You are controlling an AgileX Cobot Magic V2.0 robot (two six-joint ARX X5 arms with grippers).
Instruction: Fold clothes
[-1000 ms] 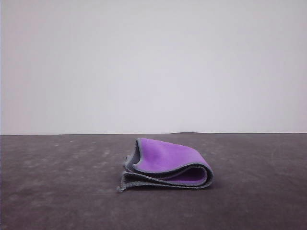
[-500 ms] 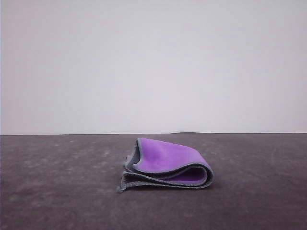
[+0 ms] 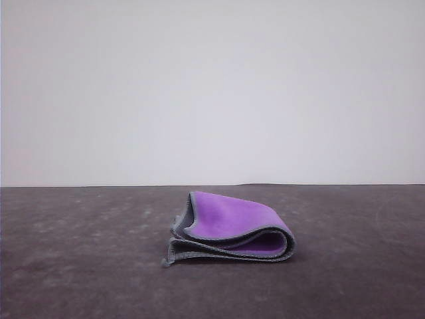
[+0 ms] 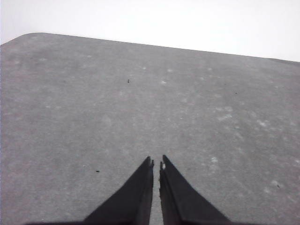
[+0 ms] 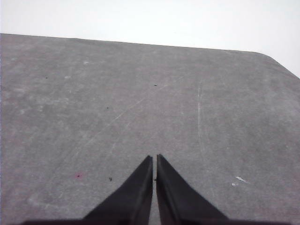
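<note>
Nothing moved since a second ago: cloth (image 3: 229,229) lying as before on the dark table (image 3: 80,266), folded over, purple face up, grey hem at its edges. Left gripper (image 4: 156,164) and right gripper (image 5: 154,159) pressed together, empty, over bare tabletop. Probably folding finished, though layers hard to count.

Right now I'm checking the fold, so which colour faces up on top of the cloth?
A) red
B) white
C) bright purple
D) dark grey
C: in the front view the folded cloth lies on the table with its bright purple face up and a grey hem along the edges.
</note>
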